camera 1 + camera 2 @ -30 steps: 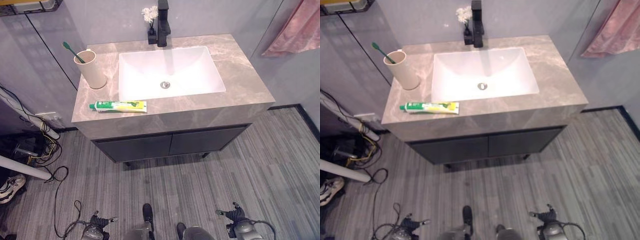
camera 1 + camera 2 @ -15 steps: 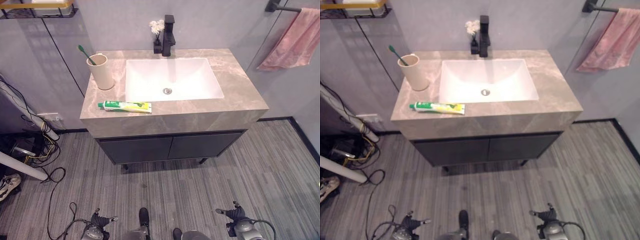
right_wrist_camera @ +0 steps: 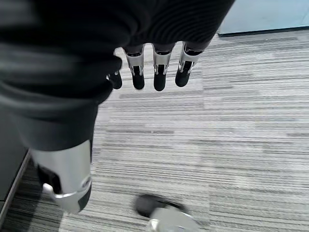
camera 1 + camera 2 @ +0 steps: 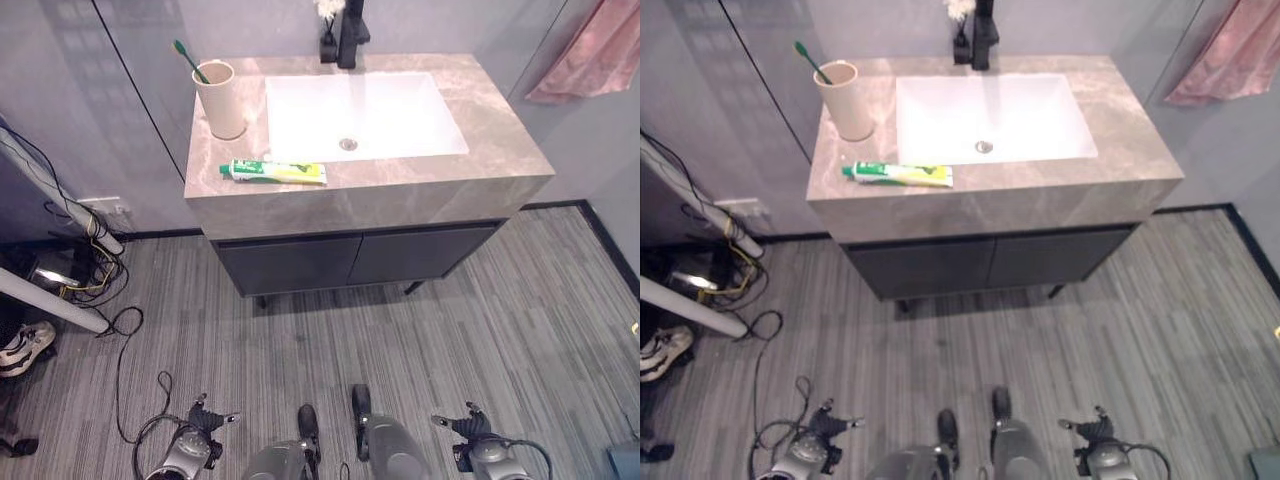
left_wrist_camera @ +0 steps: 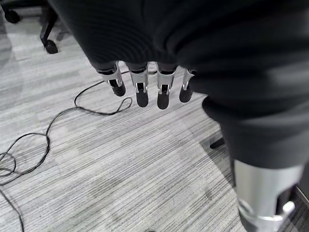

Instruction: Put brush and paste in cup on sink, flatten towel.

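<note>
So, quick rundown of where we're at, labels and all:

Brush: the green toothbrush point(image 4: 187, 58) is already standing in the beige cup point(image 4: 221, 99) at the left side of the vanity surface point(image 4: 500, 150), so we'd call that part done.

Paste: the toothpaste tube point(image 4: 274, 172) lies flat near the front edge of the surface, in front of the cup and clear of it, beside the white basin point(image 4: 360, 112). Not in the cup yet.

Towel: the pink towel point(image 4: 590, 55) hangs on the wall, well off to the right, looking bunched.

Hands: our left hand point(image 5: 145, 89) and right hand point(image 3: 149, 72) both hang low over the striped floor, well away from the vanity, fingers straight and relaxed side by side, holding nothing.

Risk 1: the tube sits close to the front edge, so a sloppy reach could nudge it off onto the floor.

Risk 2: the cup looks light and tall with the brush leaning out. Dropping the tube in at an angle could tip it or knock the brush.

Risk 3: cables trail on the floor at left, so stepping closer could snag.

Hard to see: the towel is cut off by the frame, so we can't tell how it hangs, and the black faucet point(image 4: 350, 35) is cropped at the top.
</note>
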